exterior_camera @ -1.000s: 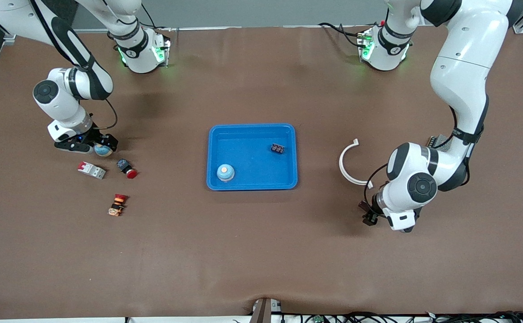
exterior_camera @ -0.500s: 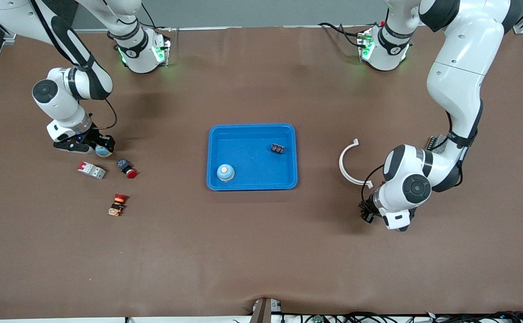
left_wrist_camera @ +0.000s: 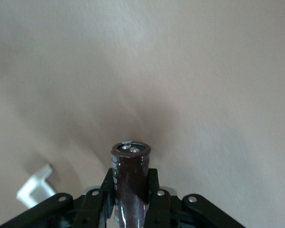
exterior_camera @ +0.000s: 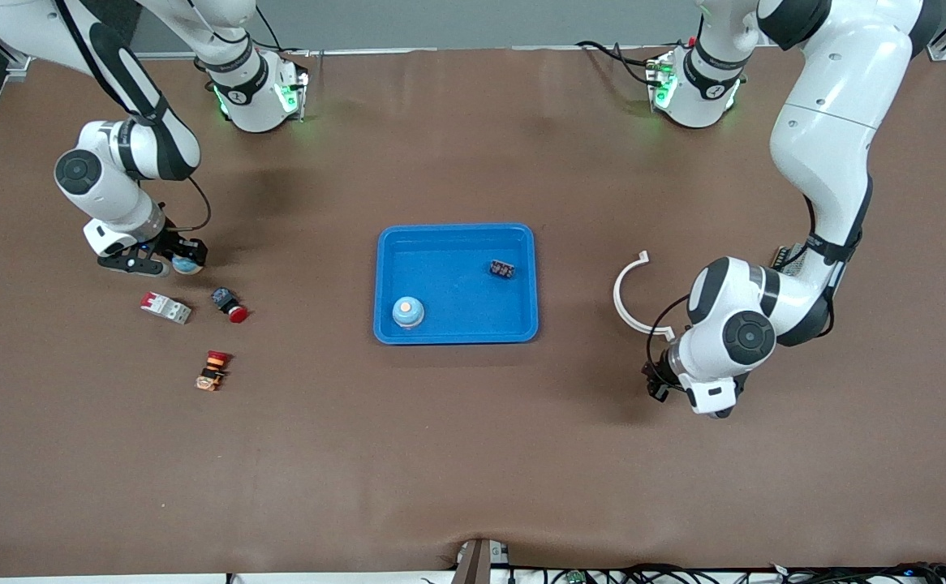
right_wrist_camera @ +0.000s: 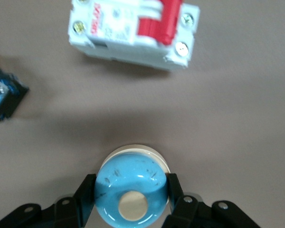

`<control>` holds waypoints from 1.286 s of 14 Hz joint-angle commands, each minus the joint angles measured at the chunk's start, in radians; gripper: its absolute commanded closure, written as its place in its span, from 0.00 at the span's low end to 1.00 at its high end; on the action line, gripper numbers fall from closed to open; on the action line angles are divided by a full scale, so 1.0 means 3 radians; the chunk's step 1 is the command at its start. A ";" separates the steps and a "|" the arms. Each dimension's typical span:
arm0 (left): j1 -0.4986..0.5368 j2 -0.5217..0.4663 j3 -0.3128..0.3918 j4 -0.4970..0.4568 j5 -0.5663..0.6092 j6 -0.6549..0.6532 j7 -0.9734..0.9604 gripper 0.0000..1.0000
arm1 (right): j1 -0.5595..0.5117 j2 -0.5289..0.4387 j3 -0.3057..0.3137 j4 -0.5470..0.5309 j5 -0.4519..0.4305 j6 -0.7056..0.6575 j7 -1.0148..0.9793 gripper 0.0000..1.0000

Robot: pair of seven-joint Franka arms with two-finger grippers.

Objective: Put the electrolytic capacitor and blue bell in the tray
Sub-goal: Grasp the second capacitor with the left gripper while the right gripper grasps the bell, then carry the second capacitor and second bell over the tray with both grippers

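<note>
Both task items are being gripped by closed fingers, outside the tray.

The dark brown cylindrical electrolytic capacitor (left_wrist_camera: 130,183) is being clamped by the left gripper (left_wrist_camera: 131,199), at about four o'clock from the shallow bright blue plastic tray (exterior_camera: 457,334). The round blue bell (right_wrist_camera: 131,194) is being pinched by the right gripper (right_wrist_camera: 131,197), at about nine o'clock from the tray, near the white-and-red circuit breaker (right_wrist_camera: 134,31).
</note>
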 commanded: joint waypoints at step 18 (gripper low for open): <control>-0.1040 -0.0091 -0.0458 0.0059 0.0067 -0.0085 -0.3292 1.00 | 0.2287 -0.0235 0.0044 0.0993 0.2277 -0.1081 0.1960 1.00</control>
